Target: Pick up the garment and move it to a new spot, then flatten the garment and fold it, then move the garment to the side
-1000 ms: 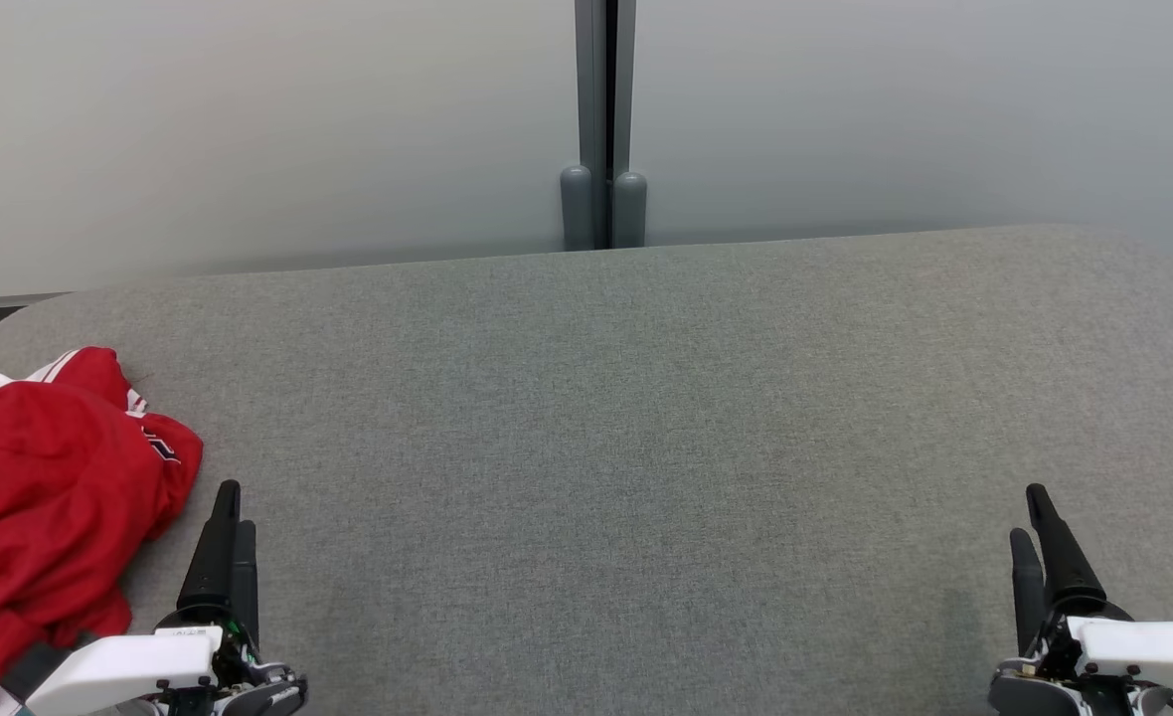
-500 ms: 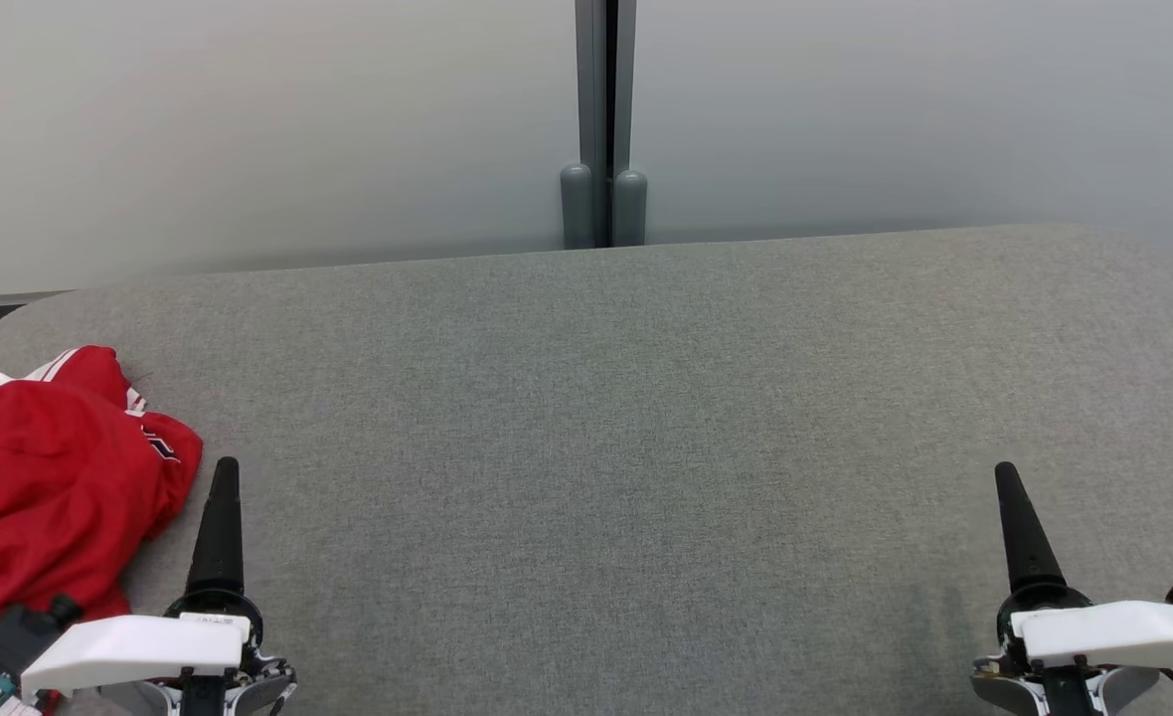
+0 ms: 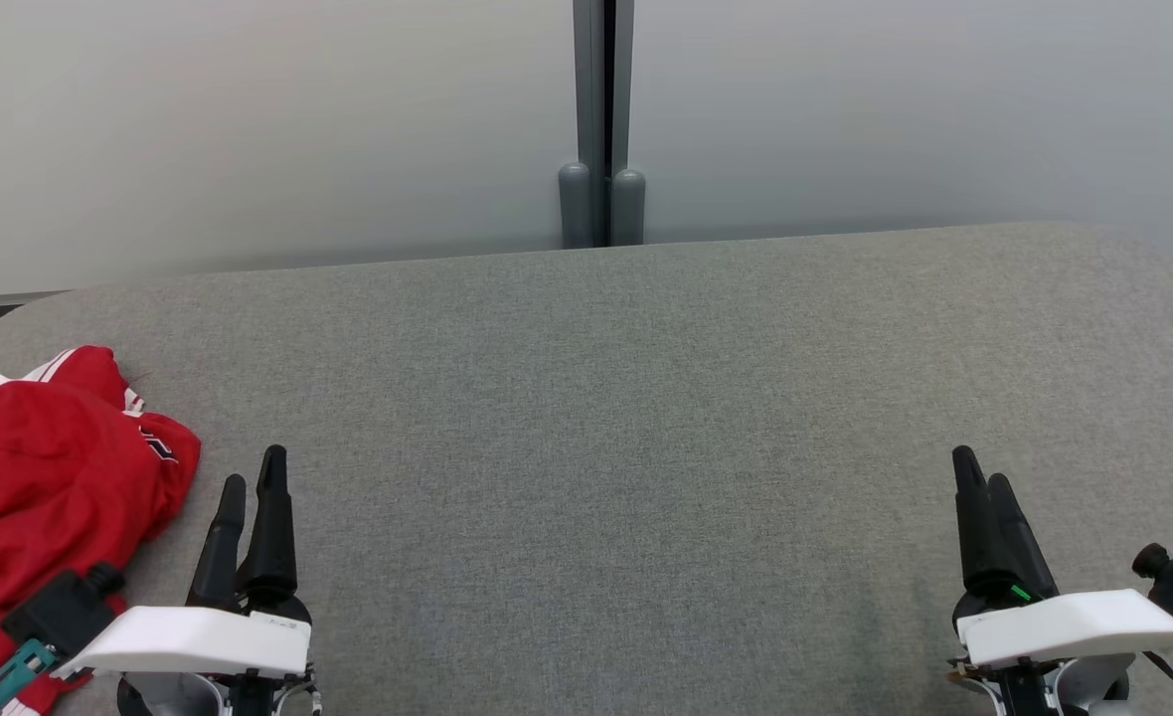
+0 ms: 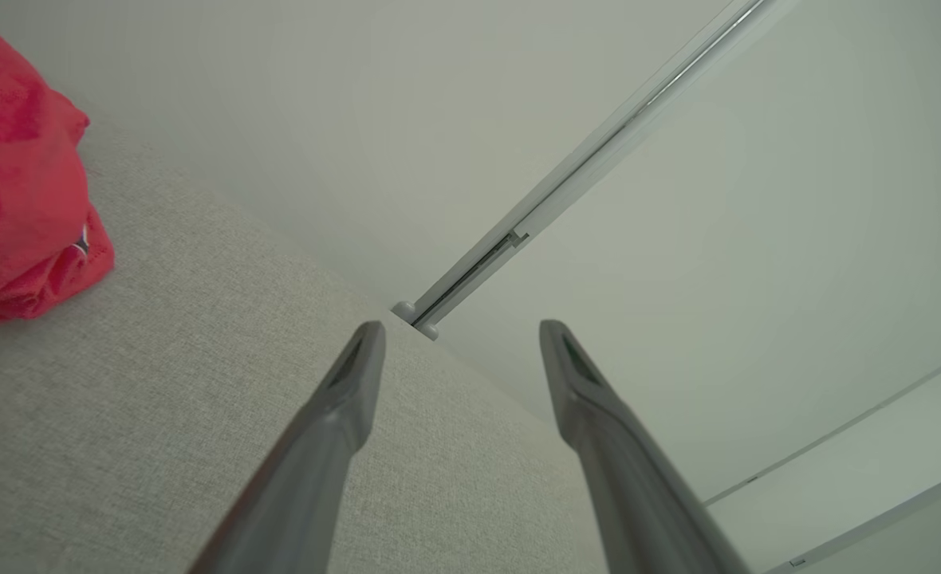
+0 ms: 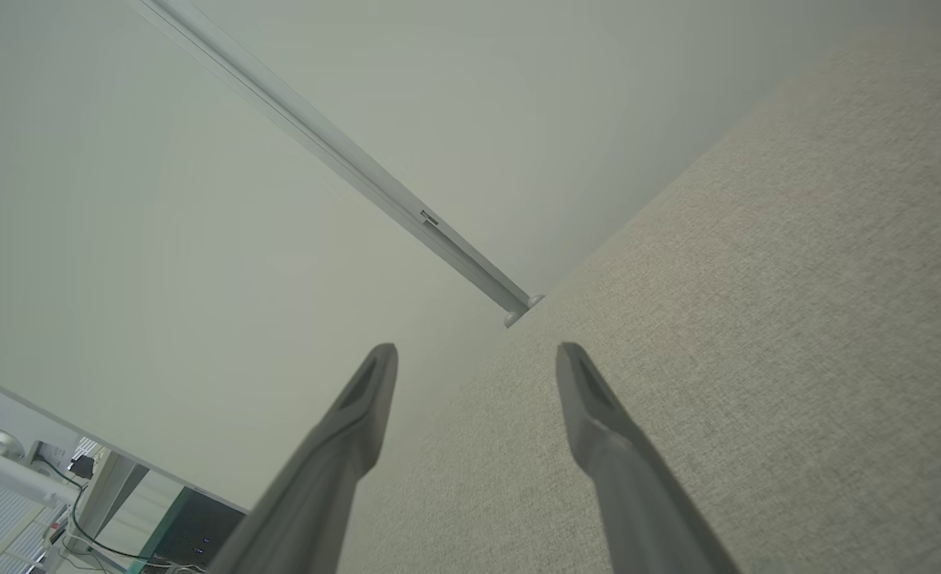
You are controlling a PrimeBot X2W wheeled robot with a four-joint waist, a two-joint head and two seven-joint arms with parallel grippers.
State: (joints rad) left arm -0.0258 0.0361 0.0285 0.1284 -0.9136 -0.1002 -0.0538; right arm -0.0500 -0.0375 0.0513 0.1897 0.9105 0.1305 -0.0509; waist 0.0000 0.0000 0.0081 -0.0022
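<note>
Evidently my left pincer and right pincer hang spread, empty, since the garment at nine o'clock seems ungrasped.

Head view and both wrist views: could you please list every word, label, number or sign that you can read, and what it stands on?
No text can be read.
On the red garment, a dark and white mark sits at the edge nearest the left gripper: too small and creased to read.
</note>
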